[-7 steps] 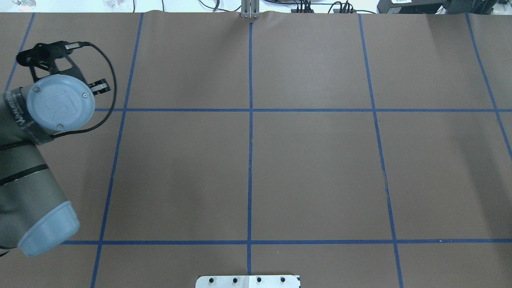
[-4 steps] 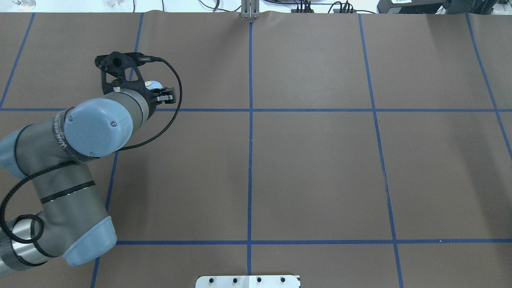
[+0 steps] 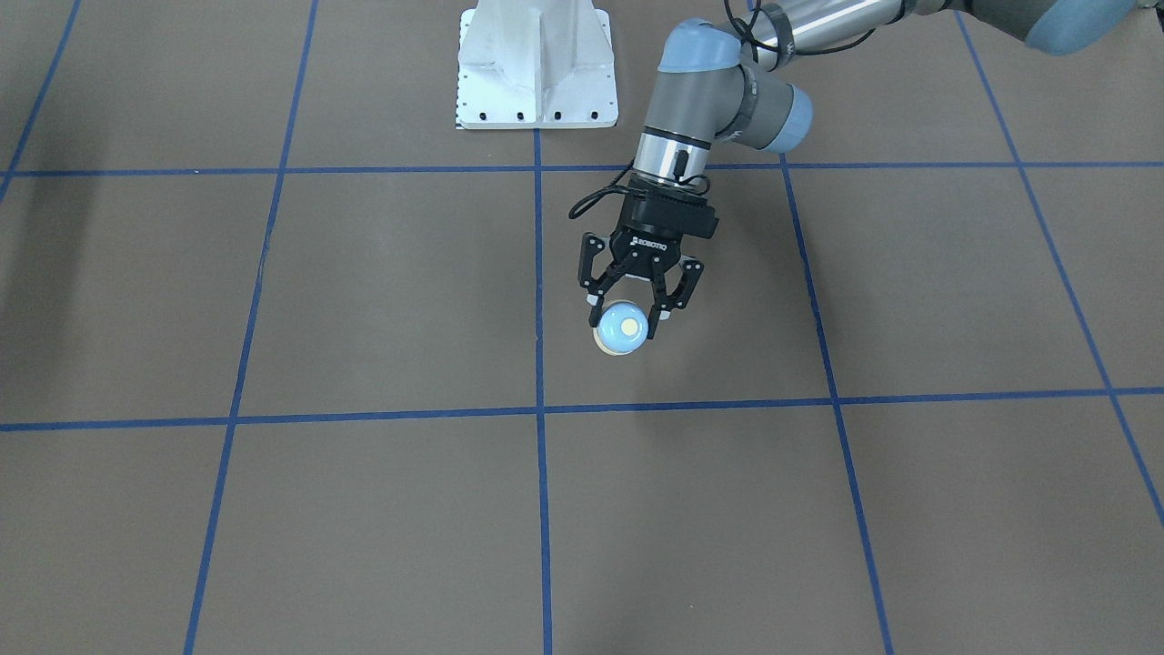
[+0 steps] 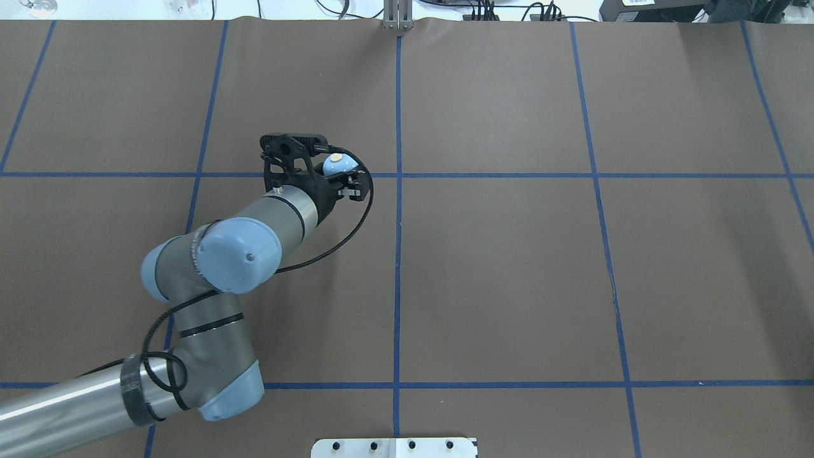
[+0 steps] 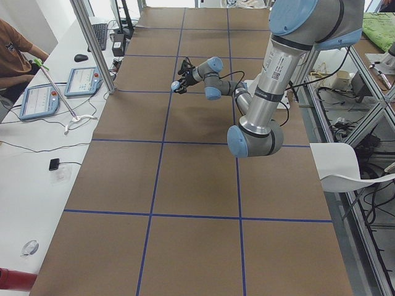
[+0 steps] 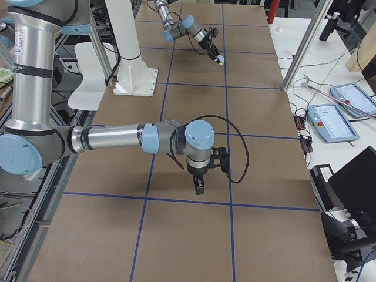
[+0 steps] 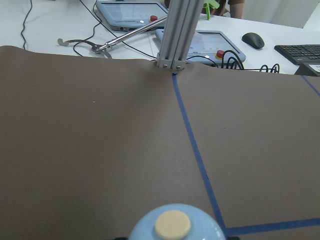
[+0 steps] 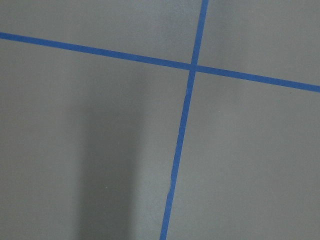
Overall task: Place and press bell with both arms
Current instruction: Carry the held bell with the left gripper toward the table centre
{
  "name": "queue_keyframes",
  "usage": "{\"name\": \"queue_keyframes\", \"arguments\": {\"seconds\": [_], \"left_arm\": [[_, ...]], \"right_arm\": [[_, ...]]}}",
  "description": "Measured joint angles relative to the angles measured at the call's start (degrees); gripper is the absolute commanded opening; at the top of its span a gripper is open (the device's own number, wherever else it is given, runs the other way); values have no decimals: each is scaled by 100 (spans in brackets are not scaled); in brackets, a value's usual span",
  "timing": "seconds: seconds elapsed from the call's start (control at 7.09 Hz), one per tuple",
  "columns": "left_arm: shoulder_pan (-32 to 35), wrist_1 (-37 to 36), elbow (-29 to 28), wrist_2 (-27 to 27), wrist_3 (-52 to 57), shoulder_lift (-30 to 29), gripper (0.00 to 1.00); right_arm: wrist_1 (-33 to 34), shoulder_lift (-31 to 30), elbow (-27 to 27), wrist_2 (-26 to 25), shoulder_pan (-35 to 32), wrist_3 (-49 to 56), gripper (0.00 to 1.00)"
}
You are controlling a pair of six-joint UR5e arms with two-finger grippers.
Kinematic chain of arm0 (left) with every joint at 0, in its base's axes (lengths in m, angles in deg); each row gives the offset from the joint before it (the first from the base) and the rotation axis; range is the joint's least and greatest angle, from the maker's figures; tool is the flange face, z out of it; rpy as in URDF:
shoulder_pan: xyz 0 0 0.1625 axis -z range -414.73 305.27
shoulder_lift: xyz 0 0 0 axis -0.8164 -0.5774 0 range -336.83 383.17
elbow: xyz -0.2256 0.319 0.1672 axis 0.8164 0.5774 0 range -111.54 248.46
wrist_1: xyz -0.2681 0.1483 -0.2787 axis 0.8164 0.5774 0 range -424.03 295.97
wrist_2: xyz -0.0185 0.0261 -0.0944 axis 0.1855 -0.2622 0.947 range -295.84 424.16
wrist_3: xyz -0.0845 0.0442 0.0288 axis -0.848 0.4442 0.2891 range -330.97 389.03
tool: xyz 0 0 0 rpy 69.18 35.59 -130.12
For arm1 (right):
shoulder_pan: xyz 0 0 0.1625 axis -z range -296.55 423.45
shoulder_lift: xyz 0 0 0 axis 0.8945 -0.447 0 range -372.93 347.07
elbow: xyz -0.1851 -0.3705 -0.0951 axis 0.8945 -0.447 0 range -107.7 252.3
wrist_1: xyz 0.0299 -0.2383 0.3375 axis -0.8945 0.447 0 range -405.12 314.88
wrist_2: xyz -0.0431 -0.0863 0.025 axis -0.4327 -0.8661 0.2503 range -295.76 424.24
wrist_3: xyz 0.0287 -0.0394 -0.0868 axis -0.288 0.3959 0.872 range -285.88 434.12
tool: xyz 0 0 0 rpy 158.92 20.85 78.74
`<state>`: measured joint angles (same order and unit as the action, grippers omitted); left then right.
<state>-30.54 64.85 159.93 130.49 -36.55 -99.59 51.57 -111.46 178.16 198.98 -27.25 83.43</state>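
Note:
The light-blue bell (image 3: 623, 327) with its cream button sits between the fingers of my left gripper (image 3: 626, 320), which is shut on it and holds it upright close over the brown table, just left of the centre line. The bell also shows in the overhead view (image 4: 336, 164), at the bottom of the left wrist view (image 7: 172, 225) and far off in the exterior right view (image 6: 218, 59). My right gripper (image 6: 200, 187) shows only in the exterior right view, pointing down over the table. I cannot tell whether it is open or shut.
The white bolted pedestal (image 3: 536, 64) stands at the robot's edge of the table. An aluminium post (image 7: 177, 35) rises at the far edge, with tablets (image 7: 132, 9) and cables behind it. Blue tape lines (image 4: 397, 254) grid the brown table. A seated person (image 5: 15, 49) is beside the table.
My left arm has swung from the table's left edge toward the centre line, carrying the bell in its gripper.

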Motion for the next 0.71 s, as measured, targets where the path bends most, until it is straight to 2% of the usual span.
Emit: {"name": "queue_keyframes", "arguments": {"seconds": [0.42, 0.71], "left_arm": [[-329, 442, -1618, -713, 8, -960, 0], [-358, 672, -2255, -883, 10, -1268, 0]], "right_arm": [[7, -5, -10, 0, 0, -6, 100], [7, -8, -12, 6, 0, -5, 100]]}}
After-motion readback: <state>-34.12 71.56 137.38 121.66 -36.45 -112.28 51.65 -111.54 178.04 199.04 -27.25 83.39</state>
